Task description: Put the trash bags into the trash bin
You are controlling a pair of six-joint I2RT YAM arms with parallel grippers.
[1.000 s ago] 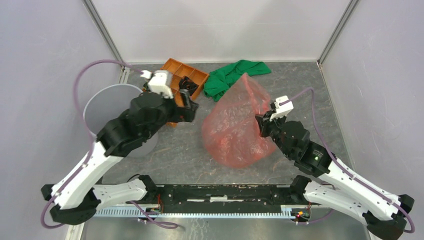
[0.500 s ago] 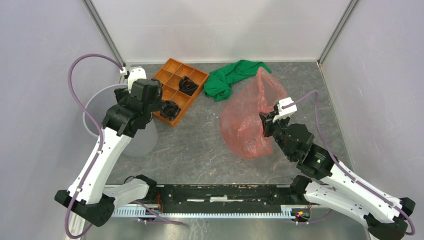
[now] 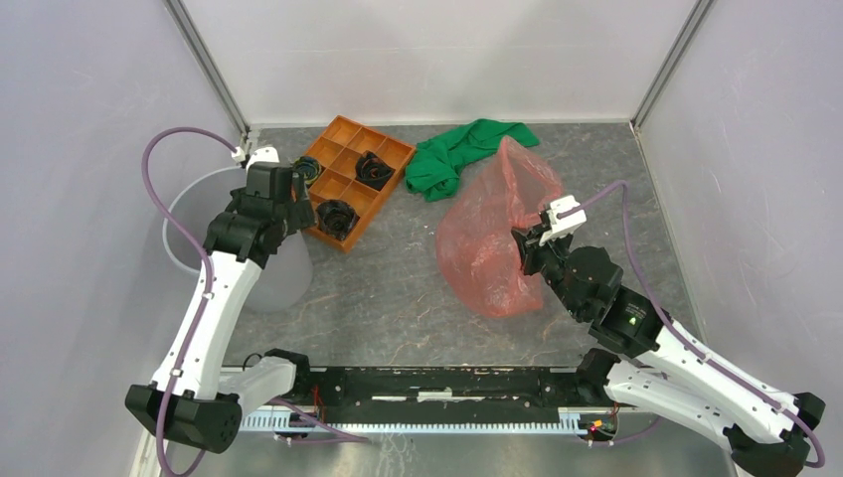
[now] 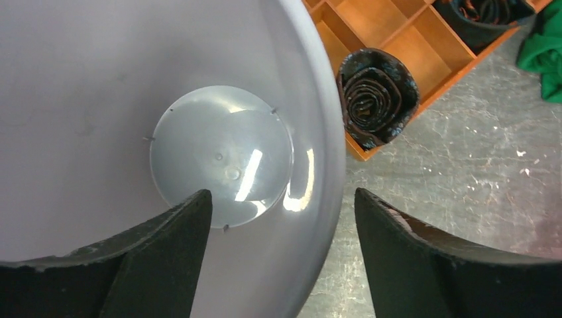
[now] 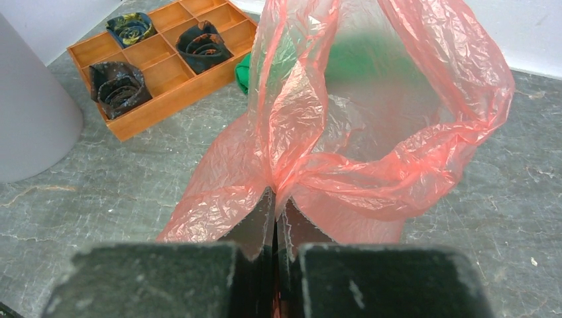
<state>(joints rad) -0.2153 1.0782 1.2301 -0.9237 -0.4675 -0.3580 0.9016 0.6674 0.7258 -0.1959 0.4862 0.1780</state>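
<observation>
Three black rolls [image 3: 338,215] fill orange tray [image 3: 350,159] cells, upper centre; left tool [image 4: 281,199] gapes astride trash bin [image 3: 189,224] rim; right tool [image 5: 275,205] clenches trash bag [image 3: 492,248].

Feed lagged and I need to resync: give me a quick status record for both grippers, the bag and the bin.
left gripper: open, above trash bin rim, holding nothing
right gripper: shut on trash bag fold
trash bag: loose red sack, right of centre, outside bin
trash bin: upright, far left, no bag inside
nearby: orange compartment tray, green cloth
</observation>
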